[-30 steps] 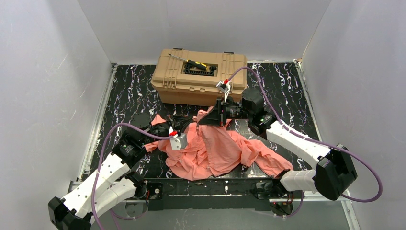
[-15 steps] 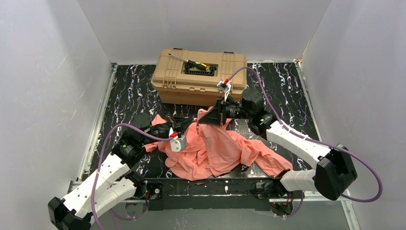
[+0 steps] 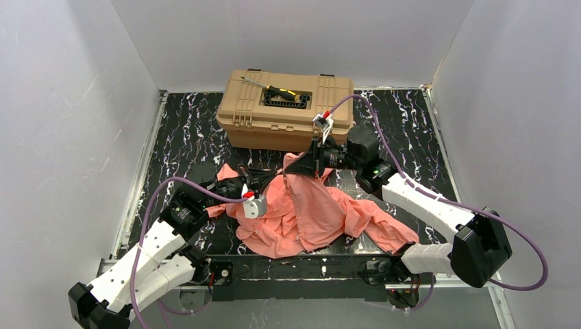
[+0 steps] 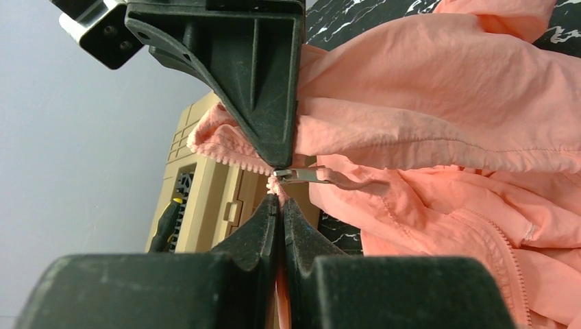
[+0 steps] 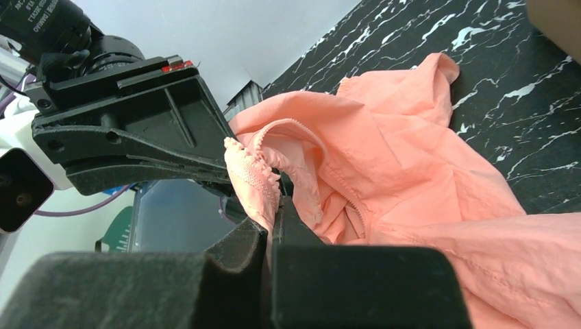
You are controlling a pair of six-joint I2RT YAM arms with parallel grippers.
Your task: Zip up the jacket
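Jacket (image 3: 308, 216) sits mid-table, a crumpled heap btwn the two arms, in front of the tan toolbox (image 3: 284, 110) and apart from it. Both grippers meet at the jacket's far upper edge, tips v. close together. Left gripper (image 3: 268, 182) comes in low from the left. Right gripper (image 3: 293, 173) reaches across from the right, its tip holding a peak of fabric up off the black marbled table (image 3: 185, 137).

Left wrist cam: left gripper (image 4: 281, 205) is pinched tight, fingers together w/ a thin strip of pink running down btwn them. That's the zip edge, clamped just under the slider. Metal zipper pull (image 4: 312, 176) sticks out sideways to the right, directly above those fingertips. Right gripper (image 4: 279, 159) drops in from above, tip right at the slider, toothed zip tape bunched on its left side.

Right wrist cam: right gripper (image 5: 274, 214) is also squeezed closed, gripping the end of the zip tape, which stands up out of the fingers as a small pink tab w/ teeth along it. Left gripper (image 5: 205, 177) is just beyond, touching the tab or a hair off it, can't tell which.

Look of the thing: salmon-pink, thin, wrinkly, slight sheen. A line of zip teeth (image 4: 503, 240) curves down one panel. One sleeve (image 3: 384, 229) trails toward the near right side of the table, and a smaller flap pokes out far left by the left arm.
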